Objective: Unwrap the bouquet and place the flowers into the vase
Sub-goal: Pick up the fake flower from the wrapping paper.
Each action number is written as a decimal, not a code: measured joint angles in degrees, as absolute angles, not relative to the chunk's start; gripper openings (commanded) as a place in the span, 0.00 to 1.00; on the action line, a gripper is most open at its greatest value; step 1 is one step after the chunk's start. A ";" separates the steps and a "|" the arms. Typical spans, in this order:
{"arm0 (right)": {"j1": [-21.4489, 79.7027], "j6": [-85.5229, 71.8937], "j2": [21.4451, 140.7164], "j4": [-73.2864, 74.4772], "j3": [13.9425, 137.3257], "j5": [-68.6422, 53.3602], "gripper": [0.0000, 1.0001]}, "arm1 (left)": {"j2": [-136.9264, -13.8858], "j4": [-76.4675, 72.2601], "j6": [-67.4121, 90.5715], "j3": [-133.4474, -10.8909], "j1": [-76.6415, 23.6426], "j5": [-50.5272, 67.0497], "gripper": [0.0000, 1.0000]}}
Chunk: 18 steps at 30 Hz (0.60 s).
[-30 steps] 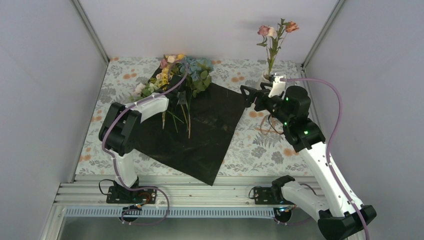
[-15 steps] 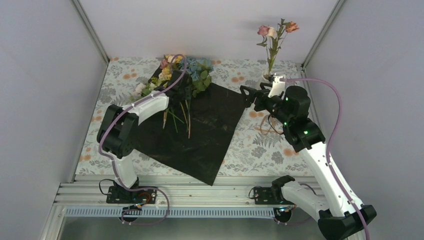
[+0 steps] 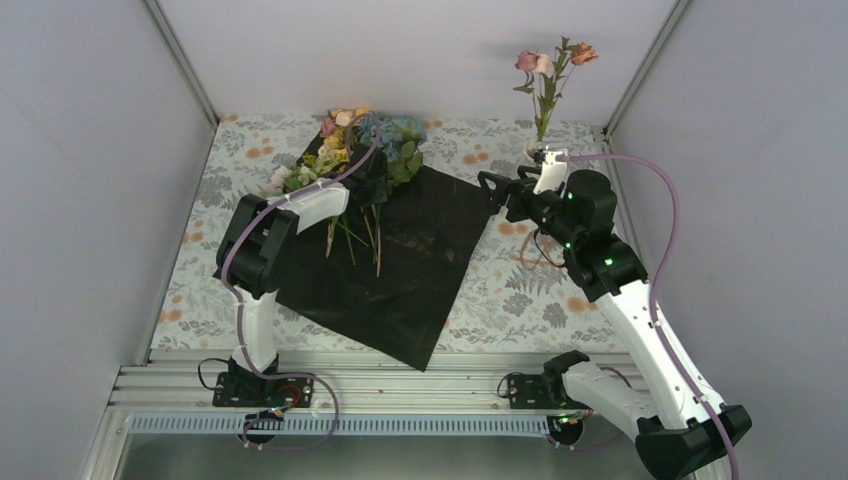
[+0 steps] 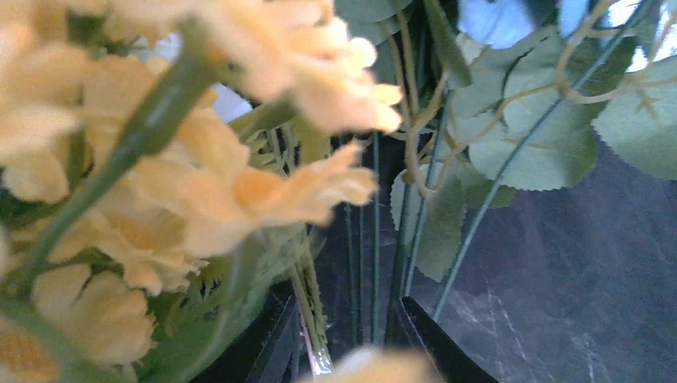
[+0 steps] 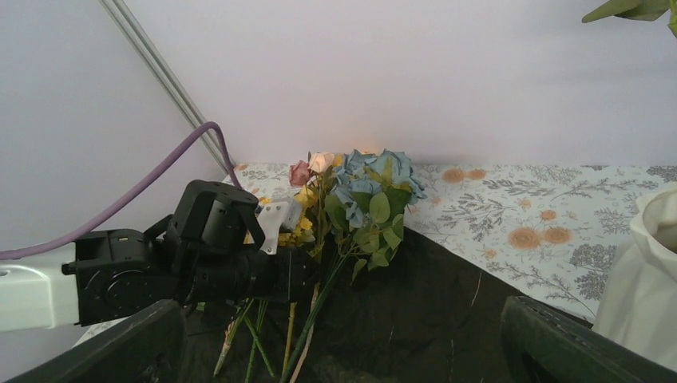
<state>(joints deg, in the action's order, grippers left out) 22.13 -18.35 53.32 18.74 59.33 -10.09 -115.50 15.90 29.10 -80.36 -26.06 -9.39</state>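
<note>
So, closest in: the black sheet [image 3: 410, 270] is opened out flat on the printed tablecloth [image 3: 520, 290], with one corner pointing back at the arm bases.

A bit further up, the left arm reaches over the left side of the sheet. The left gripper [image 4: 347, 319] is nosed into the stems near the sheet's far end, right under the flower heads. On the wrist cam its fingers [image 4: 435, 347] sit either side of a few thin green stems with only a narrow gap between them. Honestly I can't tell if they're actually pinching a stem or just straddling the bunch, because blurry yellow blooms take up half that view.

The right gripper [image 5: 345, 319] hangs off the sheet's right corner, over the tablecloth, facing across the sheet. Its fingers [image 5: 559, 343] are spread wide with nothing between them.

The flowers [image 3: 375, 145] lie at the sheet's far corner in a mix of blue, yellow, pink and white. Their heads spill past the sheet's far edge and their stems point back toward its middle.

Furthest back, past the sheet's right corner near the wall, the white ribbed vase [image 5: 651, 271] stands upright just beside the right gripper. It has pink and orange blooms [image 3: 545, 62] on a tall stem poking out of it.
</note>
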 measured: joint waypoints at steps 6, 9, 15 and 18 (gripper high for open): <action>22.24 -18.35 53.36 18.74 59.33 -10.09 0.99 | -116.88 15.53 29.47 -81.08 -25.47 -8.99 0.31; 22.24 -18.35 53.36 18.74 59.33 -10.09 0.99 | -118.19 15.40 29.76 -82.32 -25.23 -9.06 0.29; 22.26 -18.33 53.36 18.74 59.33 -10.09 0.99 | -119.81 15.42 30.65 -82.85 -24.67 -9.78 0.26; 22.33 -18.33 53.36 18.74 59.33 -10.09 0.99 | -120.84 15.38 30.72 -83.00 -24.23 -9.87 0.25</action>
